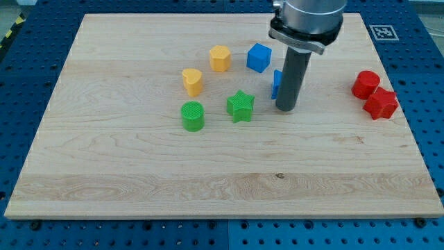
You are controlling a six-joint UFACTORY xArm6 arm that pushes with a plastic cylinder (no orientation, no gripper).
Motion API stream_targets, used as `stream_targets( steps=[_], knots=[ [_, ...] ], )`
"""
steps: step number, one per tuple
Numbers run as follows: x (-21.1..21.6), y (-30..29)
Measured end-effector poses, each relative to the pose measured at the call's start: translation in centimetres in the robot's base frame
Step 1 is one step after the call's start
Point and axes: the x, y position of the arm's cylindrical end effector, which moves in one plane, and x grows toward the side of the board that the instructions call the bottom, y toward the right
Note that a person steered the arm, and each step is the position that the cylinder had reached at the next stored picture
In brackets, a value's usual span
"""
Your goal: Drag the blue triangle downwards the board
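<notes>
The blue triangle [276,84] lies right of the board's centre, mostly hidden behind my rod; only its left edge shows. My tip [286,109] rests on the board just right of and slightly below that block, touching or nearly touching it. A blue cube [259,57] sits above and to the left of the triangle.
A yellow hexagon block [220,58] and a yellow rounded block [192,81] lie left of the blue cube. A green cylinder [193,116] and a green star [240,106] lie below them. Two red blocks [365,84] [381,103] sit near the board's right edge [409,132].
</notes>
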Motion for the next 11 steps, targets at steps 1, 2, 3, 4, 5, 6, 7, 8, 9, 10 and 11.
stream_targets(
  steps=[1, 2, 3, 4, 5, 6, 7, 8, 9, 10, 11],
  knots=[
    [-1.0, -3.0],
    [-3.6, -5.5],
    [-8.0, -5.8],
    [-8.6, -2.7],
    [-7.0, -1.7],
    [-5.6, -1.7],
    [-4.3, -1.1],
    [-5.1, 0.2],
    [-6.5, 1.3],
    [-4.9, 2.4],
    [-2.7, 2.4]
  ],
)
